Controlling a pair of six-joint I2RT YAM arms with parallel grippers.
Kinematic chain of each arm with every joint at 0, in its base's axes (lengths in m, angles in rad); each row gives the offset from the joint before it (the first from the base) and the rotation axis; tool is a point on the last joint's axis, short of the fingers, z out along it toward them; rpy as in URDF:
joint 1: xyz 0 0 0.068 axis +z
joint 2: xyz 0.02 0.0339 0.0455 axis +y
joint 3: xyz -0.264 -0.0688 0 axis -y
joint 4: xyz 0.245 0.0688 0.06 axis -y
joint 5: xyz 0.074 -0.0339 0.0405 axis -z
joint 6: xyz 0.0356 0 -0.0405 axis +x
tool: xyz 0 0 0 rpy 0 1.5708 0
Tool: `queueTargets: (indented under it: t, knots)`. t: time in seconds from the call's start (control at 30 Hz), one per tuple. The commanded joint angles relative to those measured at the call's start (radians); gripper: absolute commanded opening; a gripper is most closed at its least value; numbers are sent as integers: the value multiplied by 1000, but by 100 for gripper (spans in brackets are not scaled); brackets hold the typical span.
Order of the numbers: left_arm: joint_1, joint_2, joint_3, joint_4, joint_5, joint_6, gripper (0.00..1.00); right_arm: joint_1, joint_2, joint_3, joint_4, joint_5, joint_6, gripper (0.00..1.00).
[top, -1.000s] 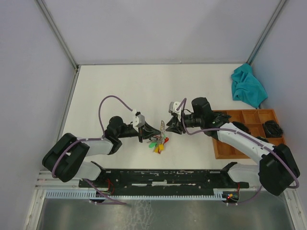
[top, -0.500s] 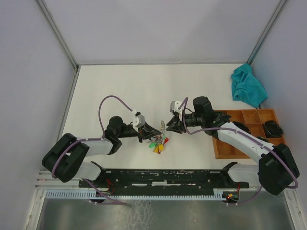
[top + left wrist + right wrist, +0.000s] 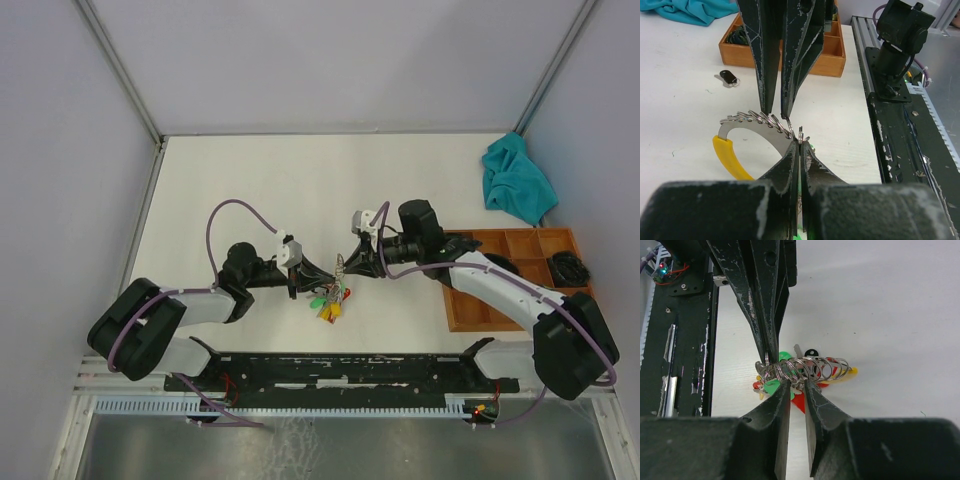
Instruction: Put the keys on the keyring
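Where the two arms meet over the middle of the white bench point(image 3: 300, 180), both lie low and stretched inward. Their forearms are nearly level, and the left gripper point(image 3: 322, 272) and the right gripper point(image 3: 352, 266) face each other tip to tip. Between them sits the silvery metal keyring point(image 3: 340, 267), held up off the bench. Its bunch of small keys with red, yellow and green plastic tags point(image 3: 328, 302) hangs beneath it.

In the left wrist view the left fingers point(image 3: 787, 167) are pressed flat together and pinch the edge of the keyring point(image 3: 742, 131) at their tips. The right fingers point(image 3: 765, 60) come in from the opposite side, drawn close with only a narrow slit between them. The row of small split rings runs just past their tips.

In the right wrist view the right fingers point(image 3: 775, 410) stand a sliver apart, at the coil of small rings on the keyring point(image 3: 812, 367). The left fingers point(image 3: 757, 315) nip its near end.

A small black key point(image 3: 729, 77) lies loose on the bench, near the brown wooden compartment tray point(image 3: 790, 62) and well apart from the keyring.
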Motion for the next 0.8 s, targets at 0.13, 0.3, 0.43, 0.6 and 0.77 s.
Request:
queueTargets:
  t: [0.13,0.3,0.43,0.6,0.77]
  knots:
    - [2,-24,4,76,35,37,3,-4,39,58,67,-104,32,27]
    - [2,-21,2,90,29,31,3,-4,62,69,81,-146,50,27]
    - [2,-24,1,95,15,28,3,-4,65,76,74,-178,57,20]
    - [2,-24,-1,81,-17,35,3,-4,38,90,-13,-194,6,9]
    - [2,-31,1,55,-37,45,3,-4,30,122,-130,-230,-57,8]
